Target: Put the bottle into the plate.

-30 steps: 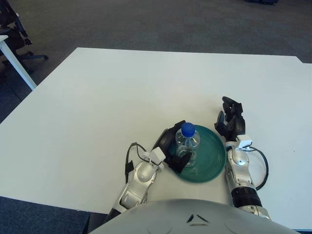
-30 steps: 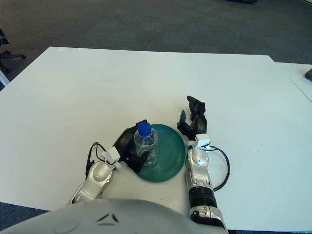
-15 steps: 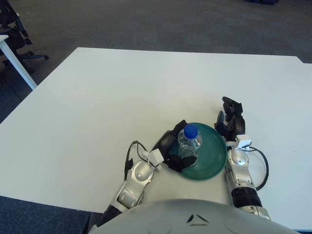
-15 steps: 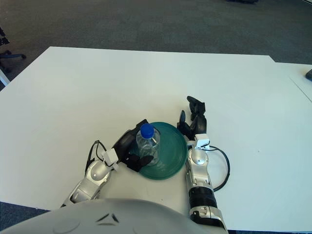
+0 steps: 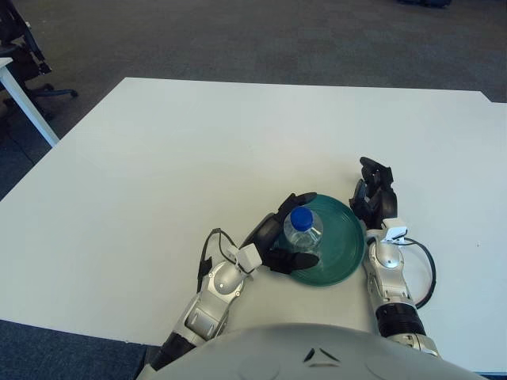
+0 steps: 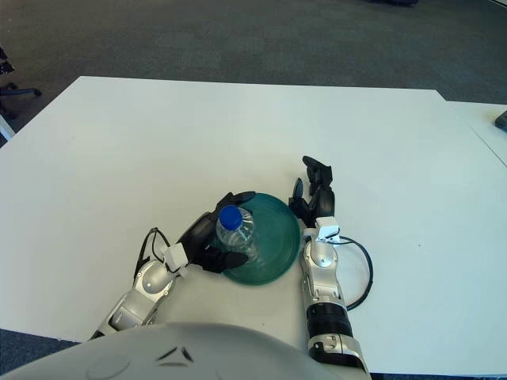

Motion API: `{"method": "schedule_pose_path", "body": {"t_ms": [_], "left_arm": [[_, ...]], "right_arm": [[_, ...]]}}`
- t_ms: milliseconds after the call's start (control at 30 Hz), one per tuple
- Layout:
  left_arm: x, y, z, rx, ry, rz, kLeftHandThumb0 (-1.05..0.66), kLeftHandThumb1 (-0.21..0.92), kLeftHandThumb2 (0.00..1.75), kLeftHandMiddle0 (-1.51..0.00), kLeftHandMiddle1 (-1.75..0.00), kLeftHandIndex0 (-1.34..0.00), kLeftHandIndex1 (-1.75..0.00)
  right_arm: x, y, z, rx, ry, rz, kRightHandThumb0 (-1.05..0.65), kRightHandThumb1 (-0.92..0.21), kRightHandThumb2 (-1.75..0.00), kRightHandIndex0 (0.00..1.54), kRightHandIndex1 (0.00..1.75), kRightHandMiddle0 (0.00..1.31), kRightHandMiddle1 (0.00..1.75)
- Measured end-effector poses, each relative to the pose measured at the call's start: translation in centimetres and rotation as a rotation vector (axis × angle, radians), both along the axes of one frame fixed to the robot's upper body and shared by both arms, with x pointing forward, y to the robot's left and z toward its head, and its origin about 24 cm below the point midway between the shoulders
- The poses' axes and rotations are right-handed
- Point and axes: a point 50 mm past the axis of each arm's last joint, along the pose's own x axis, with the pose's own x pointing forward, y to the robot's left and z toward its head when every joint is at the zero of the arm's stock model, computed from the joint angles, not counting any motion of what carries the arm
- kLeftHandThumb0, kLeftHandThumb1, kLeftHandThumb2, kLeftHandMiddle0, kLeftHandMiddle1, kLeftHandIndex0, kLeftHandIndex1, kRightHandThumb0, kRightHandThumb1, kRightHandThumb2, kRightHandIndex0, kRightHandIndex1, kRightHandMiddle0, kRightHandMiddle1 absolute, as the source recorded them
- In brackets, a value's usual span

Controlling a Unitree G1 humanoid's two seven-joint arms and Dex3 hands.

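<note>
Now that the white surface (image 5: 198, 150) carries the green plate (image 5: 342, 237) shifted slightly toward the table's far edge: bottle (image 5: 302, 236) upright inside, at the left hand (image 5: 277, 241), fingers (image 5: 299, 259) opened off it. Right hand relaxed, empty, just beside the rim. Placement likely done.

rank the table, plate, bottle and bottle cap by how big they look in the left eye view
1. table
2. plate
3. bottle, standing in the plate with the left hand around it; it is seen from above, so its height is foreshortened
4. bottle cap
</note>
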Motion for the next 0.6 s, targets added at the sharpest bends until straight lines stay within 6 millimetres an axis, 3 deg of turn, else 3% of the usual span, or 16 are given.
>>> {"method": "schedule_pose_path", "body": {"t_ms": [367, 600], "left_arm": [[0.6, 0.3, -0.4, -0.007, -0.04, 0.029, -1.05, 0.92, 0.28, 0.0, 0.0, 0.0, -0.07], [1.1, 0.5, -0.6, -0.039, -0.055, 0.114, -1.05, 0.92, 0.34, -0.01, 0.0, 0.0, -0.16]], "right_arm": [[0.0, 0.1, 0.0, 0.001, 0.0, 0.008, -0.52, -0.9, -0.69, 0.49, 0.33, 0.0, 0.96], [0.1, 0.2, 0.0, 0.003, -0.009, 0.017, -0.45, -0.84, -0.77, 0.51, 0.36, 0.01, 0.97]]}}
